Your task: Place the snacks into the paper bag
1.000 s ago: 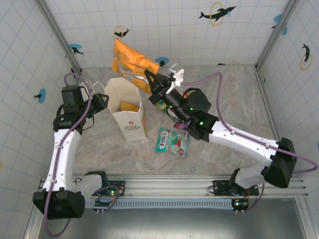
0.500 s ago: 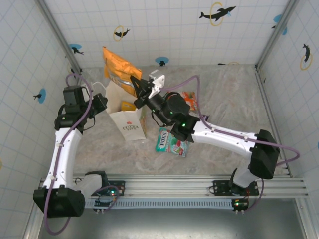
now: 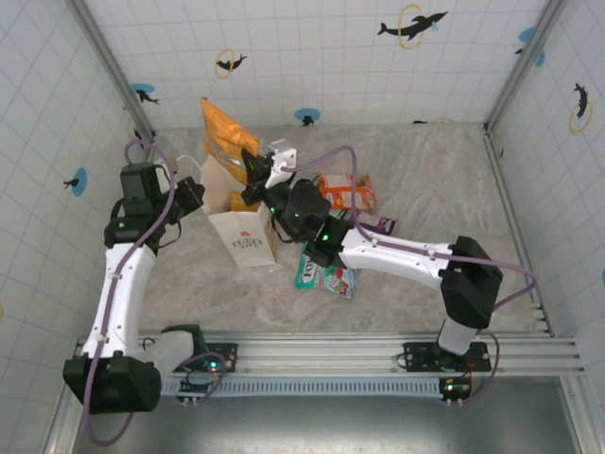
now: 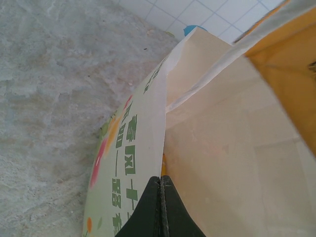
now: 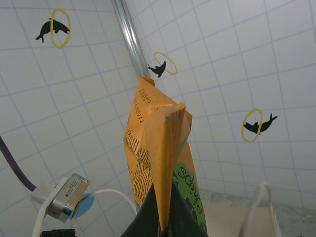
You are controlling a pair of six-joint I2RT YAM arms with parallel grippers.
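The white paper bag (image 3: 248, 236) stands open at left centre, a yellow packet (image 3: 238, 201) lying inside it. My left gripper (image 3: 194, 194) is shut on the bag's rim; in the left wrist view the fingers (image 4: 160, 207) pinch the printed paper wall (image 4: 143, 143). My right gripper (image 3: 251, 173) is shut on a large orange packet (image 3: 225, 140) that stands upright over the bag's far edge; the same orange packet (image 5: 155, 158) rises from the gripper (image 5: 163, 228) in the right wrist view. A teal packet (image 3: 326, 270), an orange packet (image 3: 348, 192) and a purple packet (image 3: 385, 225) lie on the table.
The stone-patterned table (image 3: 444, 199) is fenced by tiled walls with dolphin stickers. The right arm (image 3: 397, 251) stretches across the middle above the loose packets. A metal rail (image 3: 378, 355) runs along the near edge.
My right gripper carried the large orange packet leftward and down, from right of the bag to its open top. The orange packet on the table came into sight. The left arm held still.
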